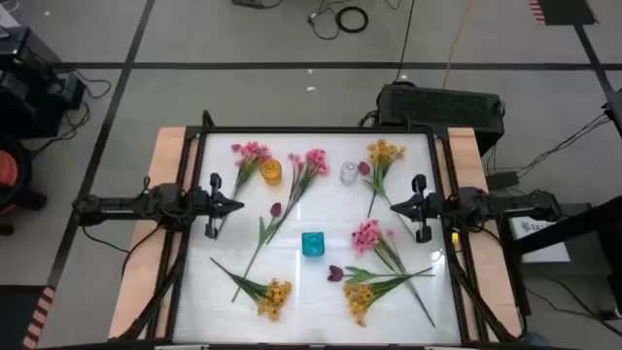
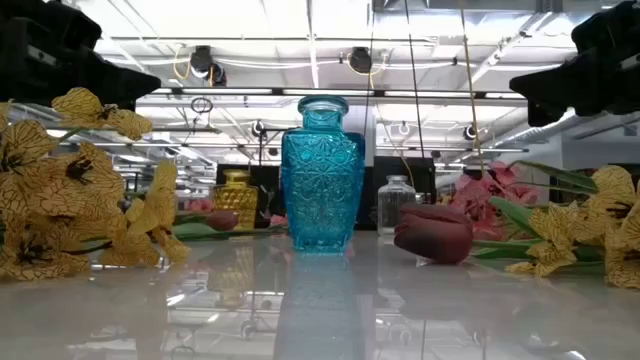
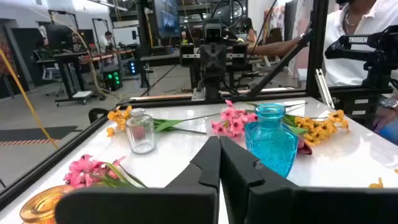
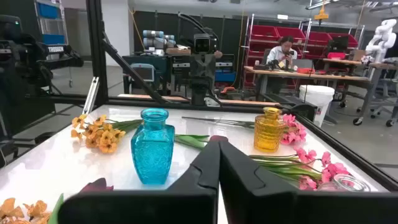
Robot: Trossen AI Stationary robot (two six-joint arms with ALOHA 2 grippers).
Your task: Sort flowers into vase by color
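Three small vases stand upright on the white table: a blue one at the middle, an amber one and a clear one farther back. Flower sprigs lie flat around them: pink clusters, yellow clusters and maroon buds. My left gripper hovers shut at the table's left side, pointing level toward the middle. My right gripper hovers shut at the right side, facing it. Neither holds anything.
A black frame borders the table top. Beyond the table, a person in a white shirt stands close to its edge and another person sits at a desk farther off. A maroon bud and flower stems lie on the table between the two grippers.
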